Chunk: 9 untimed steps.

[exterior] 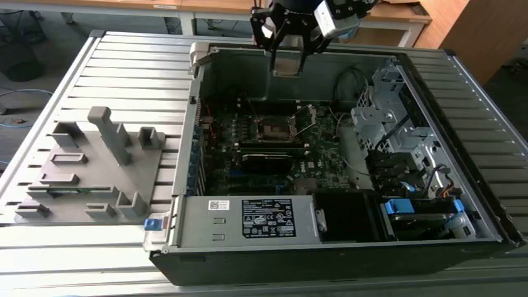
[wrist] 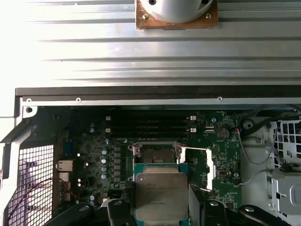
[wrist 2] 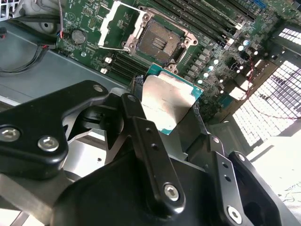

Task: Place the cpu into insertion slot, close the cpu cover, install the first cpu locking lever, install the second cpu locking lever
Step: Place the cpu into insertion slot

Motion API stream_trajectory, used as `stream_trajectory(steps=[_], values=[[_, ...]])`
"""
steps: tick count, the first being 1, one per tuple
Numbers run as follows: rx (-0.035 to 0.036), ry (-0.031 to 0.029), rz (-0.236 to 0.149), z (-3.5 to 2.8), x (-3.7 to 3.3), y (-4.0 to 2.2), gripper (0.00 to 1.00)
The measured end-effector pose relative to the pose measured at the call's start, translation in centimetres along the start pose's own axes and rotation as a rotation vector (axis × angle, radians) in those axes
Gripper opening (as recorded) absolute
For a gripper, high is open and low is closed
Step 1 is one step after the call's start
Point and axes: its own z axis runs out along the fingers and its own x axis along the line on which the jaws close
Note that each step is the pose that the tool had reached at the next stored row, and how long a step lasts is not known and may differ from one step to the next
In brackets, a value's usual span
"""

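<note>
Mostly bare metal, w/ matt black & grey plastics.
cpu (wrist: 161,195): dull grey-brown metal top, faint brushed look, on a glossy green-edged base. cpu cover (wrist 2: 107,21): thin bright silvery metal, shiny. motherboard (wrist: 89,141): dark green pcb, slight gloss. gripper (wrist 2: 165,103): matt black finish, smooth, w/ shiny metal screw heads. case (exterior: 239,68): grey sheet metal, matt. table (exterior: 123,68): ribbed metal slats, satin sheen. fixture block (exterior: 91,167): matt grey plastic. label (exterior: 268,218): smooth black & white sticker.

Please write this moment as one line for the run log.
step: place cpu | gripper: shut on cpu, above case | socket: empty | cover: open
</note>
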Motion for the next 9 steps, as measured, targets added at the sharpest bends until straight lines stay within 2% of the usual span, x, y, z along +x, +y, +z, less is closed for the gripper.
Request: stream_trajectory(steps=[9], values=[[0.0001, -0.0011, 0.0, 0.75, -0.02, -0.07, 0.54]])
